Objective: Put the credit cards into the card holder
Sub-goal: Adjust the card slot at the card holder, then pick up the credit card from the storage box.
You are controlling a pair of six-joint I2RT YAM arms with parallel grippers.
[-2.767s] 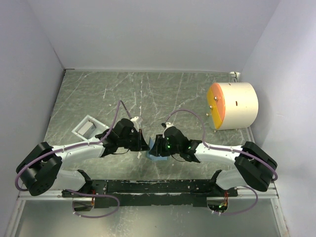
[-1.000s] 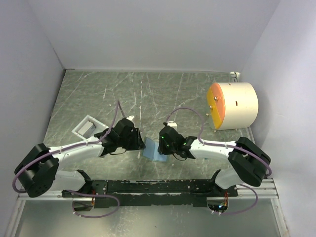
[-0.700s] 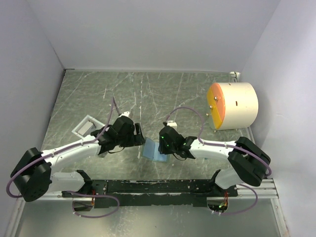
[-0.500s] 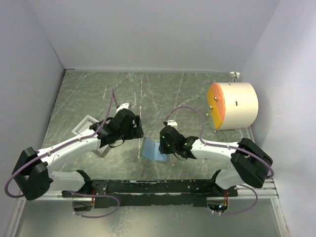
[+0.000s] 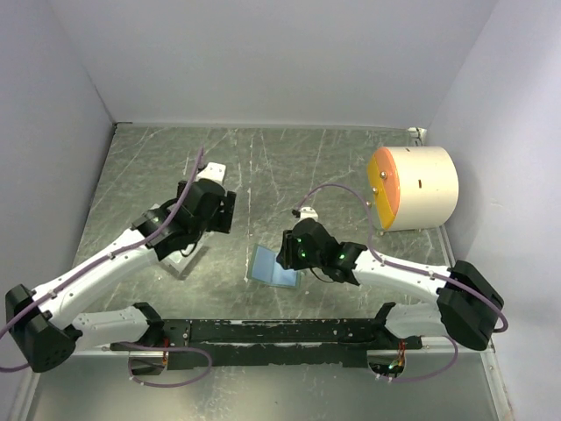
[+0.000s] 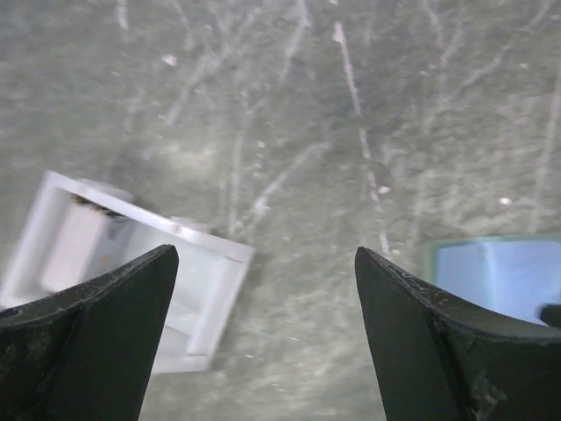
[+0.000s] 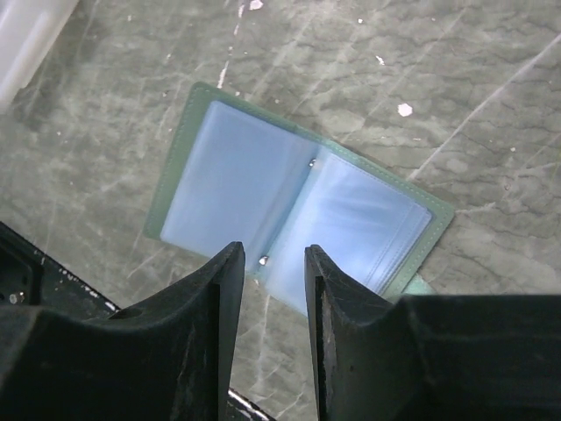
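Note:
The card holder [image 5: 272, 266] lies spread open on the table, light blue inside with a sage-green rim; it also shows as the card holder [image 7: 298, 206] and the card holder [image 6: 491, 272]. My right gripper [image 5: 294, 250] hovers just above its right half; the right gripper [image 7: 273, 254] has its jaws a narrow gap apart with nothing between them. My left gripper [image 5: 219, 209] is raised to the back left; the left gripper [image 6: 265, 254] stands wide open and empty. The credit cards do not show clearly; the tray's inside is blurred.
A shallow white tray [image 6: 140, 215] sits left of the card holder, mostly hidden under my left arm as the tray [image 5: 180, 260]. A cream drum with an orange face [image 5: 412, 187] stands at the back right. A black rail [image 5: 280, 331] runs along the near edge.
My left gripper has opened wide and pulled up and back to the left, away from the card holder. The card holder now lies flat open. The right gripper has lifted slightly.

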